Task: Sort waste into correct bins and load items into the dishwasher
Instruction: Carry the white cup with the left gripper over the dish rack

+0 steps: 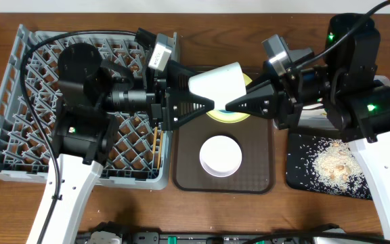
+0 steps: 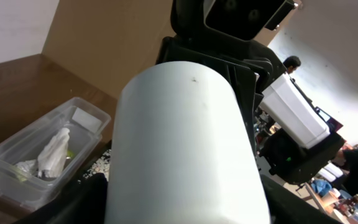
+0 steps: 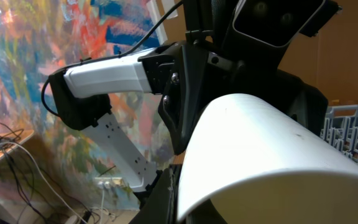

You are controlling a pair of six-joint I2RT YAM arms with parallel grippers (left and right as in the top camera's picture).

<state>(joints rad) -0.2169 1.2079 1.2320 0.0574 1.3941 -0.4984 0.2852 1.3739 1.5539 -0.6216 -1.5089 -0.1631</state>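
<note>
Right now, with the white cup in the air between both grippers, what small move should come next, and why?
Probably close the left gripper firmly on the white cup. It hangs above the brown tray, pinched by the right gripper; the dish rack lies beside the left arm.

Smooth matt white cup (image 1: 217,83); grey plastic rack (image 1: 5,102); wood-grain table (image 1: 249,20); finely textured brown tray (image 1: 256,169).

Even, bright light from above; faint soft shadows on the dark brown wooden table (image 1: 249,20). At the left gripper (image 1: 206,106), the smooth white cylindrical cup (image 2: 185,149) looms slightly soft; wrist backgrounds blur mildly.
</note>
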